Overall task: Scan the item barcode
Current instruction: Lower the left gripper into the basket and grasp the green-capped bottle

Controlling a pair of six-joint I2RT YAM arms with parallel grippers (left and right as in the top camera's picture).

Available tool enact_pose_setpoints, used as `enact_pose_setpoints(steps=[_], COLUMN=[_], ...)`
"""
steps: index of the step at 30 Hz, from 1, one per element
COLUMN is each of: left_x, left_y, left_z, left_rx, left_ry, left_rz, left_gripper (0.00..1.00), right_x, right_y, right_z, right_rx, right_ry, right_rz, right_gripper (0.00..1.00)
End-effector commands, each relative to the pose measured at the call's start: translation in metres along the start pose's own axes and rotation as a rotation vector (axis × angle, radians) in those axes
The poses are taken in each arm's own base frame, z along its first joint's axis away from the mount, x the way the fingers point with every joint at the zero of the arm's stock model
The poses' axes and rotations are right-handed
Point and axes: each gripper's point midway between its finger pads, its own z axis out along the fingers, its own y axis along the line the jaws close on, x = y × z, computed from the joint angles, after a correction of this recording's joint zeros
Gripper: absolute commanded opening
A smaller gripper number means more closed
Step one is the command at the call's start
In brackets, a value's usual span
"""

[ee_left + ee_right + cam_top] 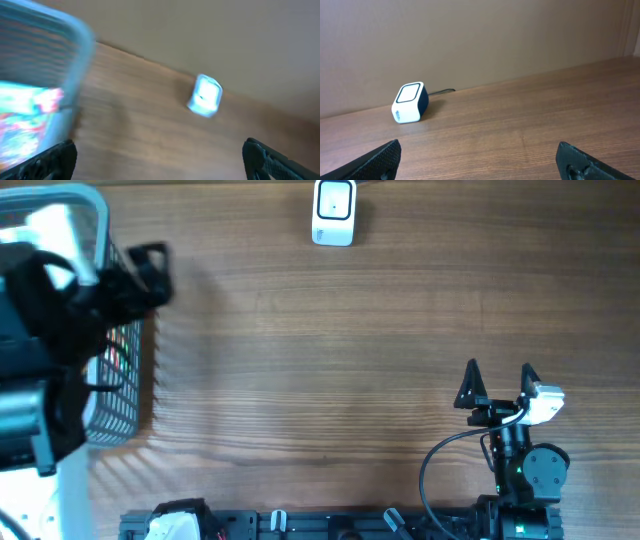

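**Overhead and wrist views.** We see the item (25,115), a colourful packet, lying inside the basket (125,395) at the left edge of the tabletop (300,360). Blur and the frame edge hide its long axis, and we can make out no barcode. The left hand (150,272) hangs over the basket's right-hand rim, its fingers spread wide and empty. In its own view the packet lies low and off toward the left finger, not between the two. The right hand (498,370), likewise spread and empty, stands well apart at the front right of the tabletop. The scanner (334,212) sits at the far edge, between the two arms. We judge the left arm much the nearer. The pick would call for a shift leftward and down into the basket.
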Motion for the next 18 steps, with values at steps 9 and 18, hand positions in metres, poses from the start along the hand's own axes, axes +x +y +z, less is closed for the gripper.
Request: enact_pose_setpoints(steps=[9, 18], left_x=[0.001, 0.029], left_y=[0.191, 0.246], left_z=[-0.07, -0.05], left_rx=[-0.615, -0.795], left_ry=[-0.192, -0.046], left_rz=[-0.738, -0.812], left_gripper=[1.0, 1.0], right_x=[-0.001, -0.001], right_y=[-0.001, -0.001], right_z=[0.0, 0.0], right_rx=[0.006, 0.006], right_ry=[-0.004, -0.004], right_rz=[-0.012, -0.012], right_gripper=[1.0, 1.0])
